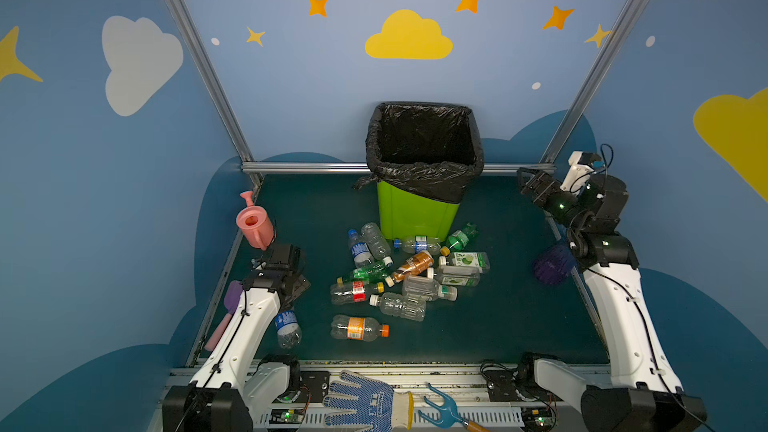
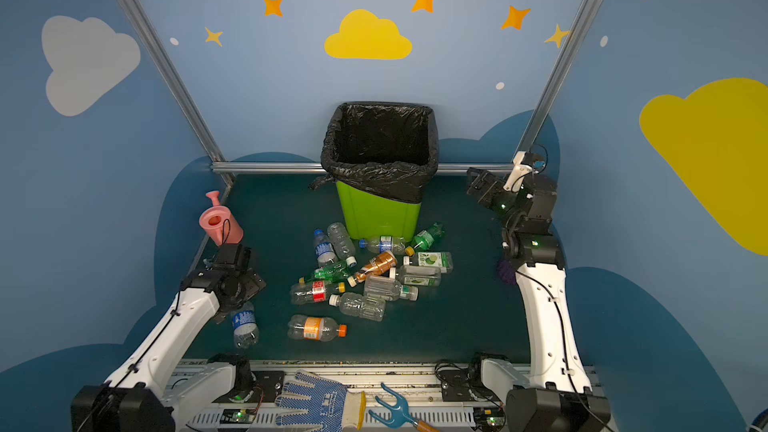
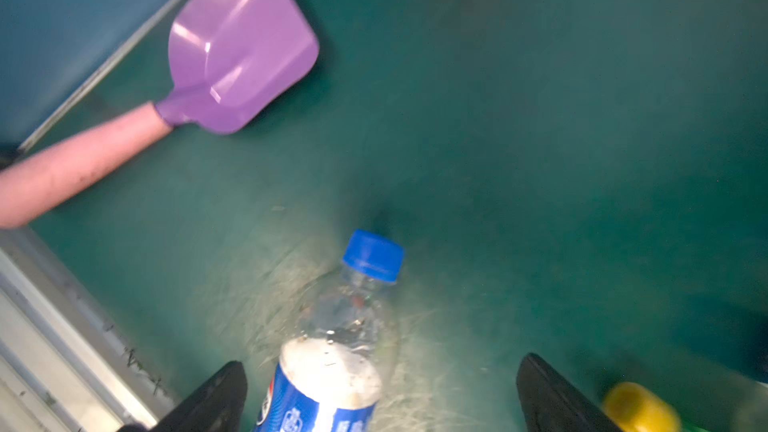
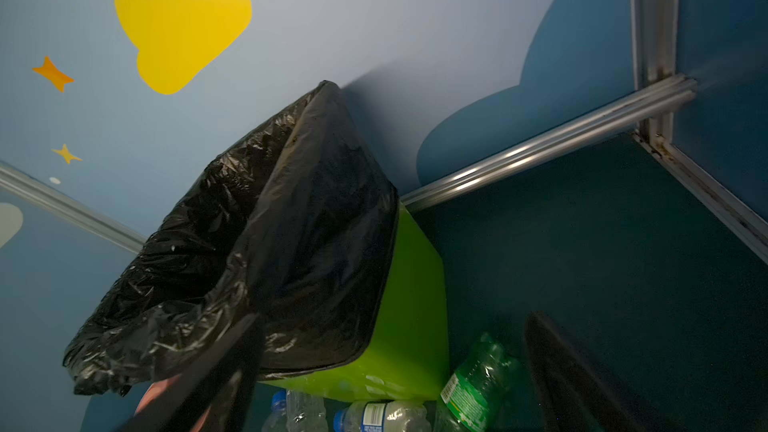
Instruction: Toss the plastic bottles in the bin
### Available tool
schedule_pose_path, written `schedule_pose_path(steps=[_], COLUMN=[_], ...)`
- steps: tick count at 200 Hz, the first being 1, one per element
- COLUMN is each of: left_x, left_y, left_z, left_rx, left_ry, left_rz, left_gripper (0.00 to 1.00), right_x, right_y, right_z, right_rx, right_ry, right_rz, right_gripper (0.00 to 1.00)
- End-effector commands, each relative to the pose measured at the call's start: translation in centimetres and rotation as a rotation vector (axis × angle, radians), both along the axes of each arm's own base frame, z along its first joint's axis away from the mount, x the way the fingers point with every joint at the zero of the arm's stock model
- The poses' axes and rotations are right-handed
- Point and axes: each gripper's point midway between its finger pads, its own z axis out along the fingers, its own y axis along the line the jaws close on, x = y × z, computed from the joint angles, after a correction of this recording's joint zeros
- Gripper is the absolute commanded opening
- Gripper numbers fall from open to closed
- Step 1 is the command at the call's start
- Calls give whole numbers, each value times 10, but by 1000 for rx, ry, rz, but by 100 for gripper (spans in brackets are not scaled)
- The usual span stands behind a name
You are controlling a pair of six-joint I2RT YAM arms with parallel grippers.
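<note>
Though blurred, blue-labelled bottle (writing illegible)

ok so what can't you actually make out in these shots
- Inside of the tall lime-green bin with the black bag: too dark in both top views to tell what lies in it.
- Ribbed purple vase: mostly behind the right arm in the top right view.
- Clear bottle with the blue label and cap: blurred and cut off by the left wrist view's bottom edge.
- Yellow cap: its bottle is out of frame there.
</note>
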Motion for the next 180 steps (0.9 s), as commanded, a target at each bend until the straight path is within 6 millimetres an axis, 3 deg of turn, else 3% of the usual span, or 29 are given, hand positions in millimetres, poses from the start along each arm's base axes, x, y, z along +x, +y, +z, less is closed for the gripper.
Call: schedule_pose_path(steps=[1, 29, 46, 70, 96, 123, 180], left_x=[-11, -10, -12, -22, -18, -5, 31], left_y=[4, -3, -13, -27, -33, -36, -48], left_z=[-7, -16, -32, -59, -70, -69, -57], left_rx=[7, -35, -91, -176, -207, -224, -283], left_ry=[53, 81, 108, 159, 162, 116, -22], left_rz=[51, 50, 25, 37, 22, 3, -44], left_gripper=[100, 100, 100, 98, 94, 84, 51], right_x=[-18, -23, -25, -26, -28, -28, -28], right_y=[-9, -27, -34, -40, -44, -44, -46], right_z=[2, -25, -37, -43, -40, -44, -48], right_rx=[60, 125, 154, 180, 188, 203, 223], right_ry=[-21, 33, 57, 75, 69, 80, 92], right_rz=[6, -44, -56, -72, -80, -84, -93], right_gripper=[96, 96, 96, 96, 96, 96, 96])
